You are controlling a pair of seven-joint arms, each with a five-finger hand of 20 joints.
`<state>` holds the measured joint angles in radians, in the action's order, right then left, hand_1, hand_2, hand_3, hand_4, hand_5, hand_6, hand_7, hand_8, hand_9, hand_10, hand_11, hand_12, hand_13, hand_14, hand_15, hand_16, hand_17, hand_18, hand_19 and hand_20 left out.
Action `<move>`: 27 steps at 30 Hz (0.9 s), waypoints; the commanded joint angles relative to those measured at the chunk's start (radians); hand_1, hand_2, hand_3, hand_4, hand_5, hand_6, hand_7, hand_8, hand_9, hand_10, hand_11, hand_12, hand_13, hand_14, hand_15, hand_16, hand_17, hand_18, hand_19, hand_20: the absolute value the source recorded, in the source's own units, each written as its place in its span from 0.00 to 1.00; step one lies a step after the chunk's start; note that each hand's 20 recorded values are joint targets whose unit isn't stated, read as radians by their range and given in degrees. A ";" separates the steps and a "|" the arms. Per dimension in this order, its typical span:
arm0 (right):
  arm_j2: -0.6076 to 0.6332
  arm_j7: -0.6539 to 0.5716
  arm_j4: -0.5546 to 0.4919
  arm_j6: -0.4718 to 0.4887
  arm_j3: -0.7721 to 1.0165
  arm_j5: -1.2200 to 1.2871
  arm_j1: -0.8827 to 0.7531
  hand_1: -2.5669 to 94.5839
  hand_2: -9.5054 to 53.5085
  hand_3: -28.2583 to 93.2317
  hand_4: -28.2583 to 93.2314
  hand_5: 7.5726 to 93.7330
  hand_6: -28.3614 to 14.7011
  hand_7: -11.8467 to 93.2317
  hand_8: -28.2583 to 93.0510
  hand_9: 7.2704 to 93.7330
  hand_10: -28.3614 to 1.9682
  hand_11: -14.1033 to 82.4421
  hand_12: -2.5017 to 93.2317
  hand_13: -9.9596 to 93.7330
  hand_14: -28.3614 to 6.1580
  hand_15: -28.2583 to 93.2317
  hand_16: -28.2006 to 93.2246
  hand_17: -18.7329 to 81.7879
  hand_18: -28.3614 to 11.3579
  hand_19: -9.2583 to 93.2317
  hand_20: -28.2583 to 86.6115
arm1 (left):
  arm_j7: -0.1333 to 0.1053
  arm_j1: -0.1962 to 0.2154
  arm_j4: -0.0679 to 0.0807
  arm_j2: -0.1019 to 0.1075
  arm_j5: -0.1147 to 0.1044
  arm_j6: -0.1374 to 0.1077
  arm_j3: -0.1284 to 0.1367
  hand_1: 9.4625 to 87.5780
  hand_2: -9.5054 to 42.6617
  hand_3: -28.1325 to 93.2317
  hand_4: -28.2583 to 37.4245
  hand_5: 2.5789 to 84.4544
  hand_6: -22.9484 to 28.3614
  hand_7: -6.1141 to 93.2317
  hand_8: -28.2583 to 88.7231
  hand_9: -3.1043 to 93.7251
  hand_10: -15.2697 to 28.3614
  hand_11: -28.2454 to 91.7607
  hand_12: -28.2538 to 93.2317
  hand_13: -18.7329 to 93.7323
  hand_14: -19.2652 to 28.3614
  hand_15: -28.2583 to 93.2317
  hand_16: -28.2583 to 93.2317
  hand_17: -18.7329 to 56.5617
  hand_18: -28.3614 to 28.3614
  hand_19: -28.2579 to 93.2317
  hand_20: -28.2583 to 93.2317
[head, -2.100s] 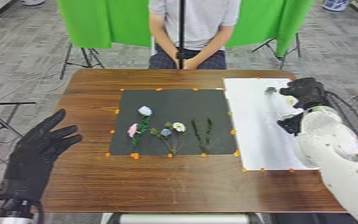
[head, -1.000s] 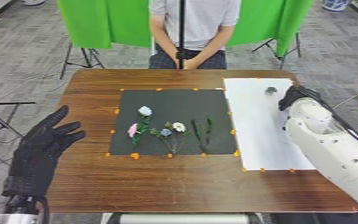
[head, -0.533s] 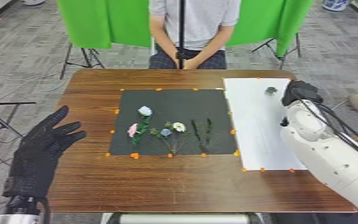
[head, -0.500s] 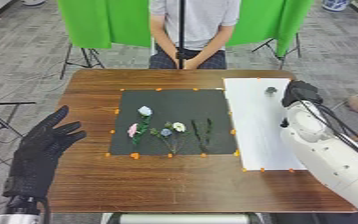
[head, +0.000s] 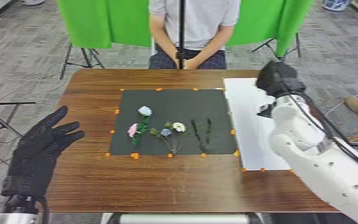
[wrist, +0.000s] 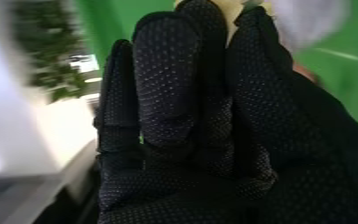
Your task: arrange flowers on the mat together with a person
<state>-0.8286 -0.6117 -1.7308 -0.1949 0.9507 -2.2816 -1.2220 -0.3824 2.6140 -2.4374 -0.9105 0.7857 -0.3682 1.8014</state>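
Observation:
In the head view, my right hand (head: 278, 77) is over the far end of the white sheet (head: 254, 137). In the right wrist view, the thumb and fingers of this hand (wrist: 171, 85) pinch a pale yellow flower (wrist: 231, 11), mostly hidden behind them. The black mat (head: 189, 102) holds a pale blue flower (head: 145, 111), a pink flower (head: 132, 130), a small blue flower (head: 166, 132), a white flower (head: 178, 127) and green stems (head: 207, 134). My left hand (head: 42, 147) is at the table's left side, fingers relaxed and apart.
Orange tape bits (head: 135, 156) mark the edges of mat and sheet on the brown table (head: 158, 187). Across the table a person stays behind a black upright pole (head: 182, 30), with a green backdrop (head: 104, 25) behind.
My right hand has moved away from the sheet's right edge, farther back and leftward, now covering the small dark item at the far end. The flowers on the mat stay put.

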 commanded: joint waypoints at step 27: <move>-0.160 0.088 -0.013 0.239 -0.213 -0.105 -0.005 0.49 0.00 0.82 0.00 0.72 0.75 0.27 0.17 0.82 0.62 0.41 0.28 0.78 0.65 0.70 0.39 0.44 0.30 0.85 0.28 | 0.040 -0.020 0.015 -0.004 0.004 0.028 -0.005 0.13 0.27 0.87 0.00 0.37 0.56 0.22 0.15 0.41 0.82 0.47 0.33 0.40 0.99 0.68 0.15 0.12 0.94 0.65 0.31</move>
<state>-0.9920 -0.5449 -1.7122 -0.0256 0.6968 -2.3930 -1.2001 -0.3527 2.5849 -2.4290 -0.9118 0.7917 -0.3432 1.8001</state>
